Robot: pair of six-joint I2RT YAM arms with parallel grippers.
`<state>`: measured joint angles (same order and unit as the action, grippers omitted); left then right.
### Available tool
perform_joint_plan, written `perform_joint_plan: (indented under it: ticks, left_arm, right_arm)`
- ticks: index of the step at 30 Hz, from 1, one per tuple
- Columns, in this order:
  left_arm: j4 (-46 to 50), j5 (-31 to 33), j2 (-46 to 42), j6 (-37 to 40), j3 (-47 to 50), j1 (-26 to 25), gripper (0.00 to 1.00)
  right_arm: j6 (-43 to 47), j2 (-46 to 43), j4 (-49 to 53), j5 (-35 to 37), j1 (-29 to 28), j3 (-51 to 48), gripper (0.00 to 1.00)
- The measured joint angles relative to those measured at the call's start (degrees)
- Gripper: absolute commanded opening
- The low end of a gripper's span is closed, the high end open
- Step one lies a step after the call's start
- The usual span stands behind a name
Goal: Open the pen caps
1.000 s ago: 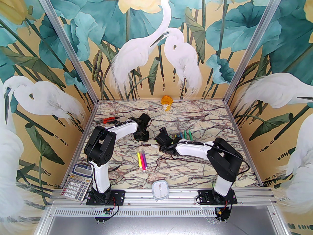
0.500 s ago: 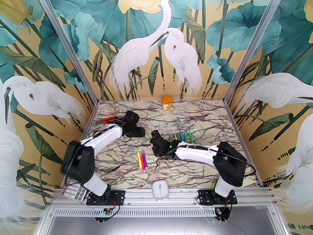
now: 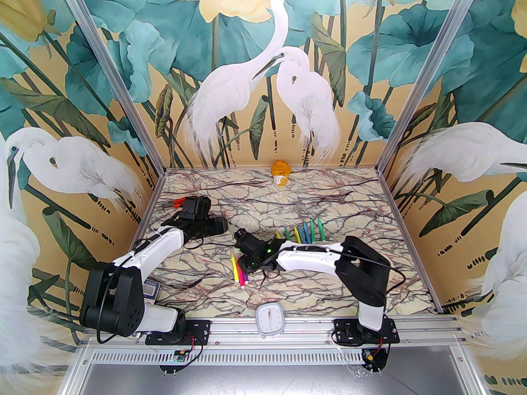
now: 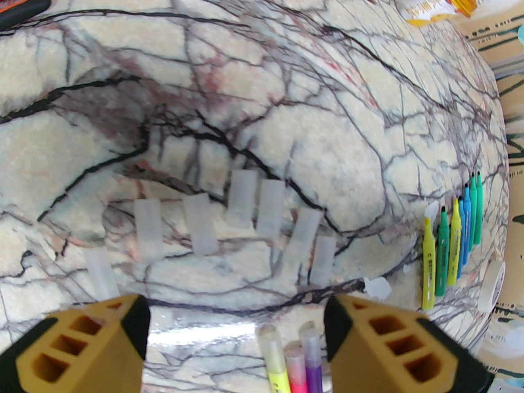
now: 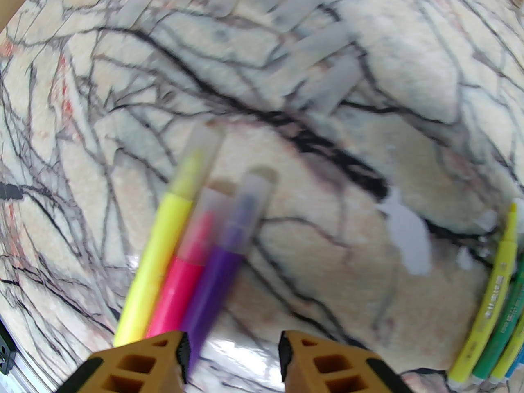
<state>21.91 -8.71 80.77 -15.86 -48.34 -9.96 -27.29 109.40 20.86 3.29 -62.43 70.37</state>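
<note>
The left gripper hangs wide open and empty over the worktop, with a row of loose pen caps just beyond it. Three capped pens lie just before the right gripper, whose jaws are narrowly apart and empty. The uncapped pens lie farther right.

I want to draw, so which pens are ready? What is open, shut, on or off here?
Yellow, pink and purple felt markers: capped.
Row of yellow, green and blue felt markers: uncapped, tips bare.
Small clear plastic caps: loose, on no marker.
Left gripper: open, empty.
Right gripper: open, empty.
</note>
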Motion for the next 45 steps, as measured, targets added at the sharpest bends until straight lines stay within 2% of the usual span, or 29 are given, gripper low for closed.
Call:
perform_joint_plan:
  ticks: [17,25,33,39,45]
  left_arm:
    - [-4.6,0.0,-0.1,-0.7,2.3,0.7,0.79]
    - [-4.9,0.0,-0.1,-0.7,2.6,0.7,0.79]
    - [-4.9,0.0,-0.1,-0.7,2.7,0.7,0.79]
    - [-5.0,-0.9,-0.1,-0.9,2.8,0.8,0.79]
    - [-5.1,-3.6,-0.1,-1.0,2.8,1.0,0.79]
  right_arm:
    - [-1.3,4.9,3.2,-1.1,-0.2,3.2,0.40]
    - [-1.6,6.1,7.1,1.4,-0.5,5.7,0.34]
    - [-1.7,6.8,9.4,2.9,-1.1,7.1,0.31]
    - [-1.7,7.0,10.1,3.3,-1.2,7.3,0.20]
    - [-2.0,6.8,9.4,3.6,-1.2,7.0,0.16]
